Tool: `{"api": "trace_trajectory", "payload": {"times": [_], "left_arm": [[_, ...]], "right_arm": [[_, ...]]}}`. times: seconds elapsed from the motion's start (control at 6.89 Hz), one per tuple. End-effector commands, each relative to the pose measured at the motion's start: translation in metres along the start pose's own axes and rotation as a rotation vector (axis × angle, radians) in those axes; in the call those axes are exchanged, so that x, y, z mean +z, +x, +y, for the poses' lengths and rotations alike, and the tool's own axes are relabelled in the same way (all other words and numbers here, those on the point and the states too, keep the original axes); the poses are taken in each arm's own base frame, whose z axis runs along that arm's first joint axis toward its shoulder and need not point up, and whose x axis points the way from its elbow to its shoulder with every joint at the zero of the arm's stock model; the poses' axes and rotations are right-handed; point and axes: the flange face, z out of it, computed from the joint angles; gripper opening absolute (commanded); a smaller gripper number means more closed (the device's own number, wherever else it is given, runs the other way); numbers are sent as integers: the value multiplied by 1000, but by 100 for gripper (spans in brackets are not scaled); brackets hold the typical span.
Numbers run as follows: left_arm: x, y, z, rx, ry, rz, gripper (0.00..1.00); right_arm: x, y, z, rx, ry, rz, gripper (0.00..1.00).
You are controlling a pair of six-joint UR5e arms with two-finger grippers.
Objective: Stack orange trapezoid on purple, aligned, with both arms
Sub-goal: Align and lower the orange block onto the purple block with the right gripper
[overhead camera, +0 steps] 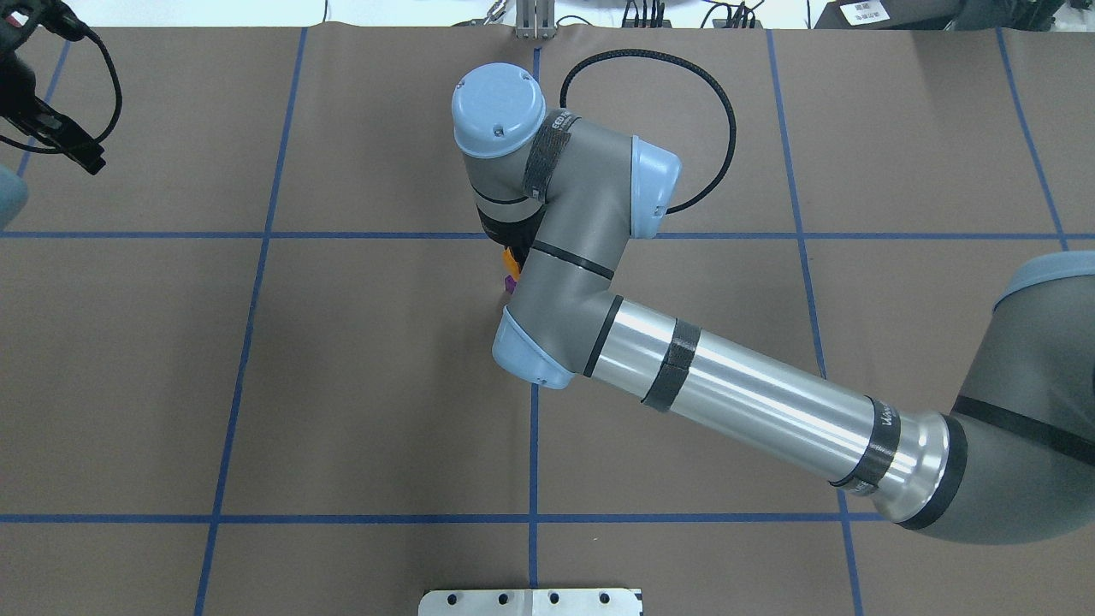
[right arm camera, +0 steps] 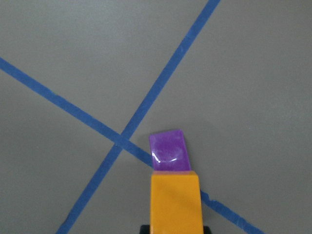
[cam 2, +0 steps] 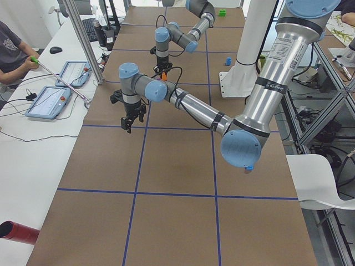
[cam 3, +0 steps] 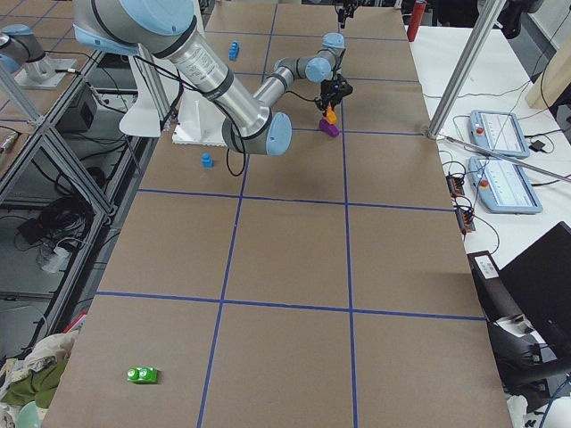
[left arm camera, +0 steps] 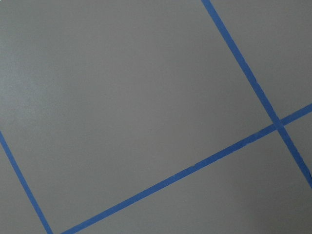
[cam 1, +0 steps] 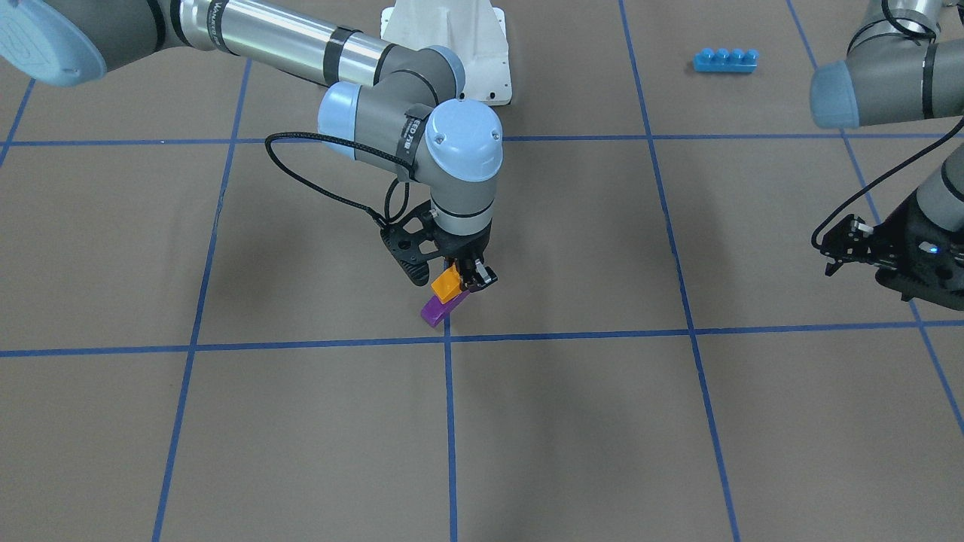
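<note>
orange trapezoid [cam 1: 444, 285], purple block [cam 1: 434, 311], brown table [cam 1: 301, 421], blue tape grid [cam 1: 450, 421]

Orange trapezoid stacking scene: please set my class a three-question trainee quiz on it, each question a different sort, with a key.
1. True or false: the left claw holds nothing.
2. Which claw grips the orange trapezoid? A left; B right; C neither.
3. Fill in: the purple block lies ____ the orange trapezoid.
Key: 1 true; 2 B, the right claw; 3 below.
</note>
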Motion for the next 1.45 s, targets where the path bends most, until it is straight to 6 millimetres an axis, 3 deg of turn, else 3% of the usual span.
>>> {"api": "trace_trajectory", "payload": {"times": [0.0,0.58,1.31], "left_arm": [[0,0,0,0,-1,0,100],[-2,2,-3,0,5,0,100],[-2,3,-4,-3,5,2,100]], "right_arm": [[4,0,0,1,0,3,0],[-13,-4,12,-1,-32,-10,0],[-3,-1,5,12,-10,4,0]]}}
